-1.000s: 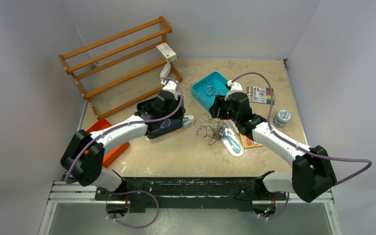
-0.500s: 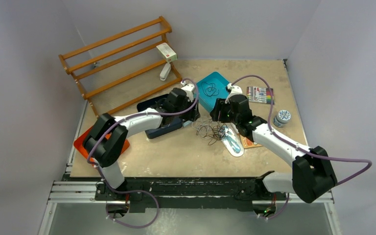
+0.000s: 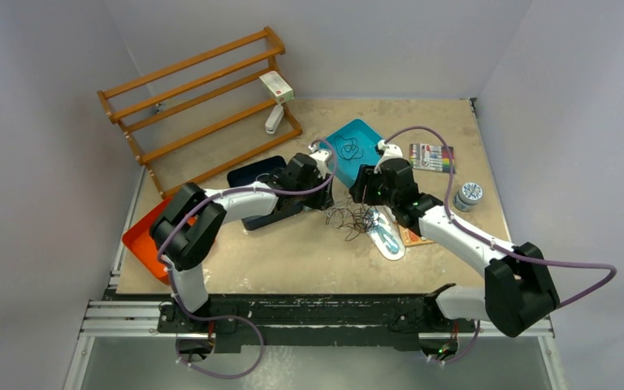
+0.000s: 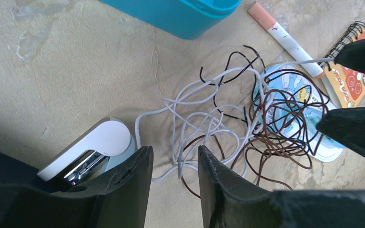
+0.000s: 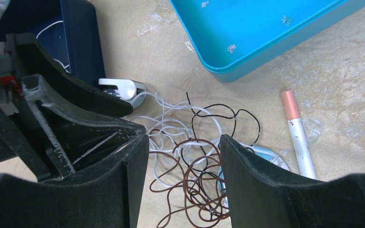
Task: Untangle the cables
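The three cables lie in one tangle (image 3: 353, 217) on the table between my grippers. In the left wrist view the white cable (image 4: 179, 161) loops on the left, the black cable (image 4: 228, 70) arcs at the top and the dark brown cable (image 4: 275, 142) coils on the right. My left gripper (image 4: 175, 151) is open just above the white loops and holds nothing; it is also seen from above (image 3: 326, 196). My right gripper (image 5: 184, 140) is open over the brown cable (image 5: 185, 182) and holds nothing; it is also seen from above (image 3: 360, 193).
A teal bin (image 3: 367, 132) holding a dark cord sits behind the tangle. A navy tray (image 3: 252, 173) and a white stapler (image 4: 95, 142) lie to the left. A pen (image 4: 285, 40), a notebook (image 4: 354, 80) and a blue-white packet (image 3: 387, 240) lie to the right. A wooden rack (image 3: 203, 97) stands at the back left.
My left arm has swung right, from over the navy tray to the left edge of the tangle. My right arm has barely moved. The cables have not visibly shifted.
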`<control>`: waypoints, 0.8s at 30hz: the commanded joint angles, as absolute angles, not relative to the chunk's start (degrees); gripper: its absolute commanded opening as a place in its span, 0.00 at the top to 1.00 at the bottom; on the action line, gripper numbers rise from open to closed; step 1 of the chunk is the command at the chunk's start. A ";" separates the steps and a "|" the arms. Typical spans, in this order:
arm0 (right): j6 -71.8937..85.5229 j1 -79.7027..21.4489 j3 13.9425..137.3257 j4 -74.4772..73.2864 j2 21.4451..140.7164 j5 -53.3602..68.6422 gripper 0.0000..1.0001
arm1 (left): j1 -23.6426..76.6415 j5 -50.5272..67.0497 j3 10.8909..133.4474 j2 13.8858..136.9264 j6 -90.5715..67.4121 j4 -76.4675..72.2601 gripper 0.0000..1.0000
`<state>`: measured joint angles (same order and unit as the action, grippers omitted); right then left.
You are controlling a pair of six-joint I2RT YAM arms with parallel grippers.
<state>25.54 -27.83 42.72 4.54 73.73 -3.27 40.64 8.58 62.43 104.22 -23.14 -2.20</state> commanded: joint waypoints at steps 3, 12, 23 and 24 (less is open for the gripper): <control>25.87 -27.61 42.85 5.27 71.73 -2.87 0.41 | 40.88 9.09 65.10 105.79 -22.82 -4.94 0.66; 25.84 -27.64 42.48 5.97 71.56 -2.72 0.41 | 40.89 8.83 64.95 105.46 -23.87 -6.17 0.94; 27.40 -27.67 36.78 15.75 64.47 -2.64 0.38 | 40.96 4.23 65.12 99.02 -24.58 -3.57 1.00; 27.81 -27.68 35.63 17.39 63.30 -3.16 0.38 | 40.96 4.26 65.13 98.44 -24.51 -3.29 1.00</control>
